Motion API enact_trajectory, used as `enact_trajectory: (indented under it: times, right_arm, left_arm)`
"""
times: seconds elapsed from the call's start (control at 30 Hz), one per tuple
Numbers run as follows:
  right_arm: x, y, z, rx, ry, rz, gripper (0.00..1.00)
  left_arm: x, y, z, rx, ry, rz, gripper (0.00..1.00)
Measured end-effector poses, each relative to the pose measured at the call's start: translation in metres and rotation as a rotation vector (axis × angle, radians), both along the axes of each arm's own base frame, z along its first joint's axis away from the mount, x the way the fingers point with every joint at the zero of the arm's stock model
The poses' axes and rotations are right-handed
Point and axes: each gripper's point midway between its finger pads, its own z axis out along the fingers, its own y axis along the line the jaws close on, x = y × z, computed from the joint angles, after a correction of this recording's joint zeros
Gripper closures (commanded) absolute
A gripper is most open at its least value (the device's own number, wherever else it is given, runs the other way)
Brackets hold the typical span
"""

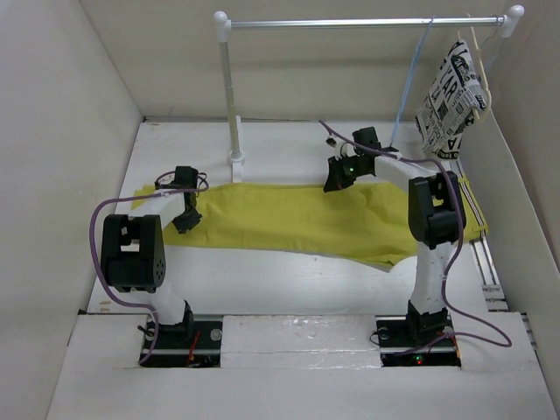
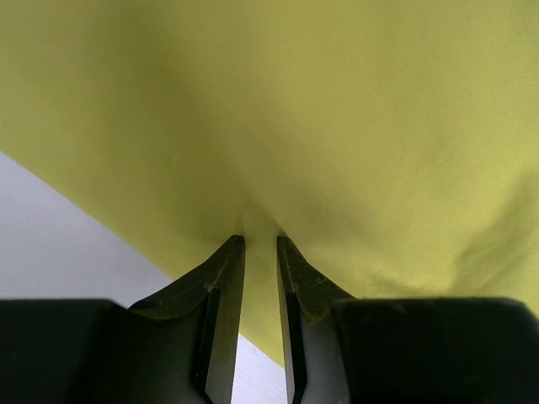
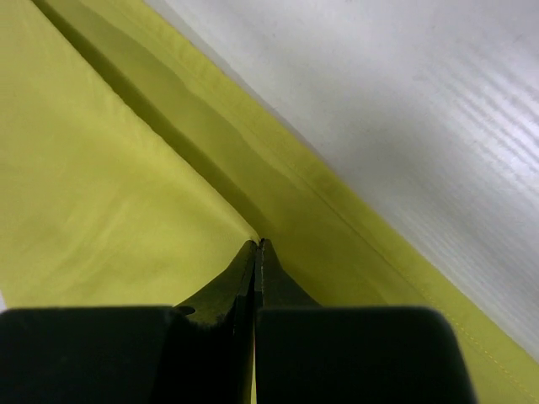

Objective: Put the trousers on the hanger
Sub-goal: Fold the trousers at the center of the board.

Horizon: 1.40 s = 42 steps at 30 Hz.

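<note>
Your left gripper (image 2: 259,240) is slightly open over the trousers (image 1: 297,219); your right gripper (image 3: 257,244) is clamped tight at their far edge.
The trousers lie flat across the table (image 1: 289,280). Near their left end, cloth puckers between your left gripper's narrowly parted fingers. The right tips meet on a fold, and you cannot tell whether cloth is caught. The hanger (image 1: 409,87) hangs from the rail (image 1: 367,23) beyond your right forearm, beside a newspaper-print cloth (image 1: 451,101).
</note>
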Motion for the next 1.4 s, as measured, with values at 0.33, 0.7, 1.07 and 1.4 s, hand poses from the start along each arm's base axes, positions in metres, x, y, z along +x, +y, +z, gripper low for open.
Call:
enact_trajectory:
  times: [0.33,0.7,1.07,1.4]
  right_arm:
    - [0.029,-0.004,0.012,-0.027,-0.107,-0.064,1.00]
    - [0.050,-0.012,0.006,-0.130,-0.194,-0.128,0.55]
    - [-0.021,0.005,0.082,-0.071,-0.278,-0.118,0.51]
    - [-0.116,-0.026,0.125,0.019,-0.323,-0.349,1.00]
  left_arm:
    - [-0.002,0.005,0.000,0.030,0.010,0.010,0.82]
    - [-0.011,0.011,0.005,0.062,0.048,0.021,0.79]
    - [0.053,-0.114,0.135,0.016,-0.316,-0.313,0.77]
    - [0.033,-0.253,0.055,-0.042,-0.161,-0.641,0.79]
